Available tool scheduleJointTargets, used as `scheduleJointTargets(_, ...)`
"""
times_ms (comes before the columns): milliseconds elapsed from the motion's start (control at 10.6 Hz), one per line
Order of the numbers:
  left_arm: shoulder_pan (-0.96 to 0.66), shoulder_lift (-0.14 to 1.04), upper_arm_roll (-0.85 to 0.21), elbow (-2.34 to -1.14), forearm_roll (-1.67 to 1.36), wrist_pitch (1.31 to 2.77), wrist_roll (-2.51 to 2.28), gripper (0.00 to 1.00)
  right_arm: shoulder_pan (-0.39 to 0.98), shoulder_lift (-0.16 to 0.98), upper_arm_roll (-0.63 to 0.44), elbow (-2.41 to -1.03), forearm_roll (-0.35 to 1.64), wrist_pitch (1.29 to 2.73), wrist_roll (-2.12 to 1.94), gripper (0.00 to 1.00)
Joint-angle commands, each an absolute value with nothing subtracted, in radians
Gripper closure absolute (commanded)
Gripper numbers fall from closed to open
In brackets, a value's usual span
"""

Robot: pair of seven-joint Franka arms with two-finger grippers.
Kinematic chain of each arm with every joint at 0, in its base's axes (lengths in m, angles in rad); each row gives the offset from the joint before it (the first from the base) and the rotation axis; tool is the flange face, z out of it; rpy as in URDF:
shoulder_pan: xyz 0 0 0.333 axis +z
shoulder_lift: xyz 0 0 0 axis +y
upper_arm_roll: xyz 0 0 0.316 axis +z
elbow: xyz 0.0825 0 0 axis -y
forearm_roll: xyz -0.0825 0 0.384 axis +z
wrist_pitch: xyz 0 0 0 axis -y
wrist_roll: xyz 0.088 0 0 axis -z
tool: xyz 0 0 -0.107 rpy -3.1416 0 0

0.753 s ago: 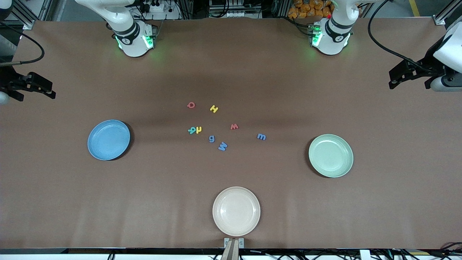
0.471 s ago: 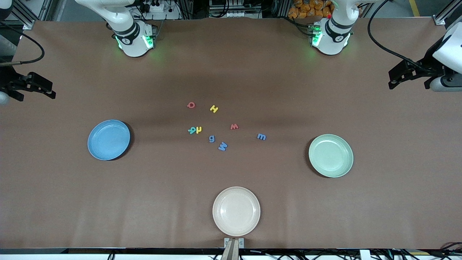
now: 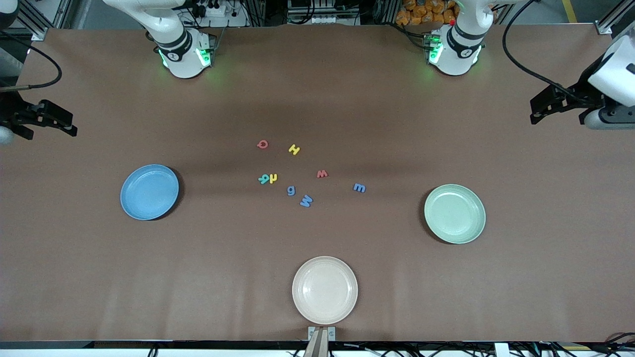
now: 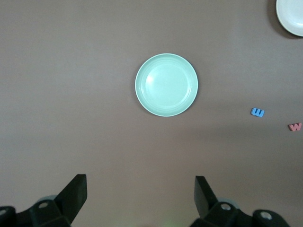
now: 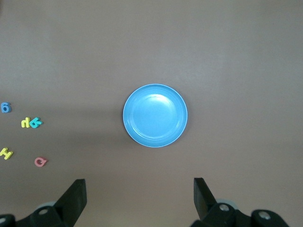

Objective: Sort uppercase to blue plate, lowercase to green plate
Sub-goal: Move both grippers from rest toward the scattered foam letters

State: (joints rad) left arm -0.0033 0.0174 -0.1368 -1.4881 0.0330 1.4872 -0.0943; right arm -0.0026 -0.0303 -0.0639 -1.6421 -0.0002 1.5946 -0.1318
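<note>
In the front view alone, light-blue M (image 3: 306, 201) lies beside blue g (image 3: 291, 190).

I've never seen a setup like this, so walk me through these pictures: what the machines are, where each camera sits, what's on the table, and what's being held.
Two robot arms stand at a brown table. The wide picture comes from a high camera facing them. The other two come from cameras on the arms' wrists, looking down past their own black fingers.

The left gripper hangs over its end of the table, above the green plate. The right gripper hangs over the other end, above the blue plate. Both are open and hold nothing.

A cream plate lies nearest the front camera. Foam letters lie scattered mid-table: red Q, yellow H, red w, blue m, blue g, larger blue M, and a teal letter touching a yellow h. All three plates are empty.
</note>
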Motion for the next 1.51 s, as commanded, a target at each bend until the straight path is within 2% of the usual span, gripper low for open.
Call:
scheduleJointTargets(0,-0.009,0.035,-0.144,-1.477,0.034,1.479,-0.063,0.0,-0.012,-0.048,-0.067,-1.661,0.02,1.605,-0.133,0.0)
scheduleJointTargets(282,-0.009,0.07,-0.144,-1.494,-0.038,1.506,-0.063,0.0,-0.003,-0.046,-0.066,-1.663,0.018,1.603,-0.133,0.0)
scheduleJointTargets(565,-0.041,0.071,-0.172,-1.578,-0.038,1.6,-0.066,0.0,0.014,-0.035,-0.063,-1.661,0.02,1.605,-0.132,0.0)
scheduleJointTargets(1130,-0.046,0.147,-0.308,-1.71,-0.038,1.801,-0.087,0.0,0.116,-0.005,-0.057,-1.667,0.021,1.603,0.033,0.0)
scheduleJointTargets(1412,-0.096,0.193,-0.339,-1.79,-0.032,1.943,-0.115,0.0,0.117,-0.002,0.041,-1.75,0.021,1.684,0.174,0.0)
